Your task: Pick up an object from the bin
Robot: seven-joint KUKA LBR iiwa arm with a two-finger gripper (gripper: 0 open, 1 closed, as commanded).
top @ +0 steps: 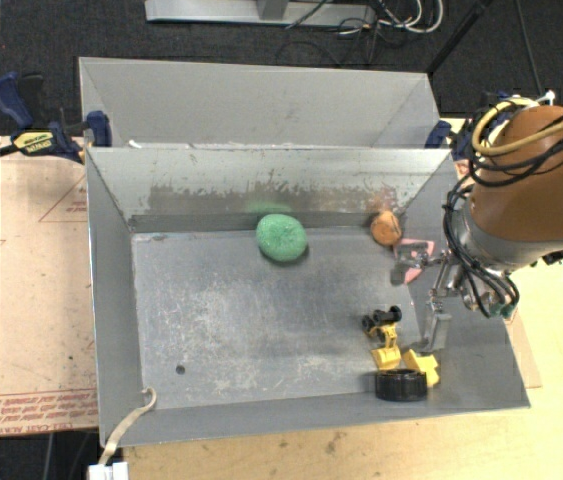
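Camera view, arm [521, 178] reaching in from right, tip just above yellow-black toy [406, 368], grip state unreadable.

The bin [231, 338] floor lies bare across its left and middle, open from above. A green ball [281, 238] sits near the back wall, an orange-brown lump [386, 228] in the back right corner. The front right corner is crowded: a yellow-and-black toy [408, 370], a small black piece [381, 319] just behind it, and the arm [521, 183] overhanging the right wall.
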